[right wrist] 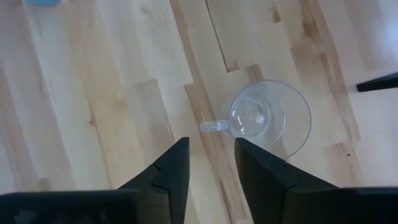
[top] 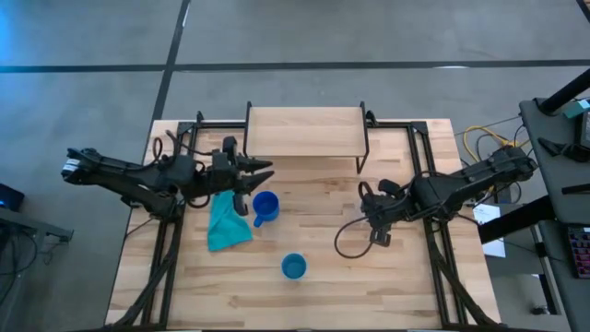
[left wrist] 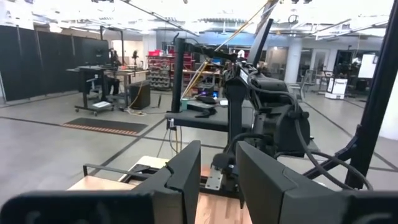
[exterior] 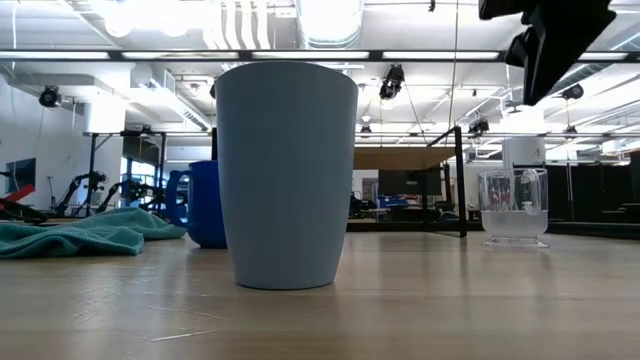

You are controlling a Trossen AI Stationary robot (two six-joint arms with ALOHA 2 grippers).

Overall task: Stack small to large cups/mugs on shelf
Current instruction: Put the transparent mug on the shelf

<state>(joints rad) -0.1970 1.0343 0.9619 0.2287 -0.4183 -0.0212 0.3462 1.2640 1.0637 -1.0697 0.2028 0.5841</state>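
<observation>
Currently three cups stand on the table, none on the shelf. The light blue cup [top: 293, 266] stands alone toward the near edge of the table [top: 396, 286], upright and mouth up; in the low view it [exterior: 286, 175] fills the middle of the picture. The dark blue mug [top: 265, 207] stands farther back and to the left, touching or just beside a crumpled teal cloth [top: 227, 224]. In the low view the mug [exterior: 204, 203] shows partly behind the light blue cup, with the cloth [exterior: 80, 234] bunched up to its left. The glass cup [right wrist: 269, 118] stands upright on the wood under the right arm, its small handle pointing sideways; in the low view it [exterior: 513, 207] stands off to the right.

The shelf [top: 304, 132] stands at the far middle of the table, its board bare.

The right gripper [right wrist: 211, 165] hangs above the glass cup, fingers slightly apart, holding nothing. The left gripper [top: 261, 170] sits level above the mug and cloth, pointing toward the right arm; its fingers [left wrist: 186, 177] stand a little apart, nothing between them.
</observation>
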